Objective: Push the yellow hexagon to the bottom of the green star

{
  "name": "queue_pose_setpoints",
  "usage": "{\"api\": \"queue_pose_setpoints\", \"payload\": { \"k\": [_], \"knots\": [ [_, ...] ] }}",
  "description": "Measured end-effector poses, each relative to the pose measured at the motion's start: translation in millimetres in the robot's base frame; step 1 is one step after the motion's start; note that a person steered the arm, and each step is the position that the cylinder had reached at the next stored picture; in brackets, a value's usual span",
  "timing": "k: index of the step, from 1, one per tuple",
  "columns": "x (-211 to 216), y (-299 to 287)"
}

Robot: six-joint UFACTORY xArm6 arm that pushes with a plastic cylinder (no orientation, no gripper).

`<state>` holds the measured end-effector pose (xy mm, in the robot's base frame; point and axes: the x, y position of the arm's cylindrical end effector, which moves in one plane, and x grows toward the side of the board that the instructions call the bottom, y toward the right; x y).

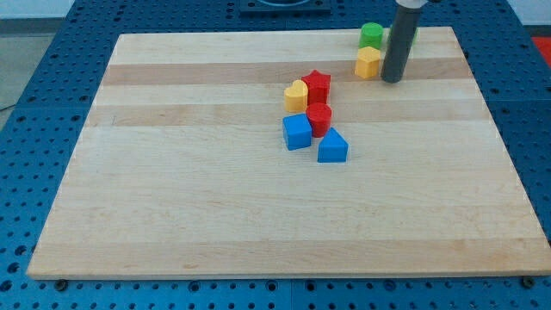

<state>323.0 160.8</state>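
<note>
The yellow hexagon sits near the view's top right of the wooden board. A green block lies just above it, almost touching; I cannot make out its shape. A sliver of a second green block shows to the right of my rod, mostly hidden behind it. My tip rests on the board just right of the yellow hexagon and slightly below it, very close to its right side.
A cluster lies near the board's middle: a yellow heart, a red star, a red cylinder, a blue cube and a blue triangular block. The board's top edge runs just above the green blocks.
</note>
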Motion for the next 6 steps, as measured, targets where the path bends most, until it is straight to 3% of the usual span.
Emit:
{"api": "queue_pose_setpoints", "payload": {
  "k": [1, 2, 3, 4, 6],
  "knots": [
    [6, -49],
    [-15, -94],
    [-47, -91],
    [-52, -52],
    [-13, -79]
  ]
}}
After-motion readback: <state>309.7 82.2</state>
